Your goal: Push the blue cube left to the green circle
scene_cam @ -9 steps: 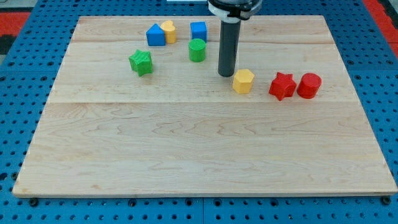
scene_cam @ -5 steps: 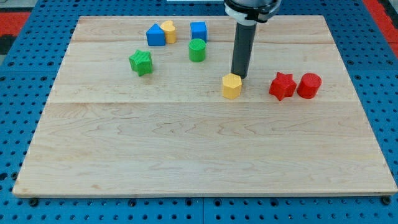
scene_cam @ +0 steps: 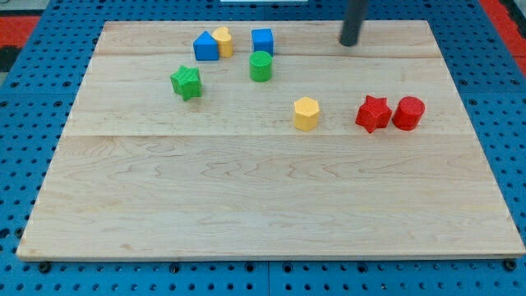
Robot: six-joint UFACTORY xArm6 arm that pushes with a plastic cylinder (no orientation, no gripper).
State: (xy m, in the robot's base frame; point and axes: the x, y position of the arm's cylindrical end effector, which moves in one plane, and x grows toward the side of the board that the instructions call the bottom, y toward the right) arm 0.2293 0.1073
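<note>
Blocks are sitting on the wooden board (scene_cam: 246, 205). Taking the green circle (scene_cam: 260, 66) as landmark: the blue cube (scene_cam: 262, 40) is standing just above it, apart. My tip (scene_cam: 349, 43) is hovering well to its upper right, touching nothing.

pale wooden board (scene_cam: 246, 205), blue pegboard surround (scene_cam: 25, 164), red corner patches (scene_cam: 20, 25)

Right of the blue cube (scene_cam: 262, 40), bare bench (scene_cam: 246, 205) runs to my tip (scene_cam: 349, 43). The green circle (scene_cam: 260, 66) sits just below it; a yellow block (scene_cam: 222, 40) stands close left.
</note>
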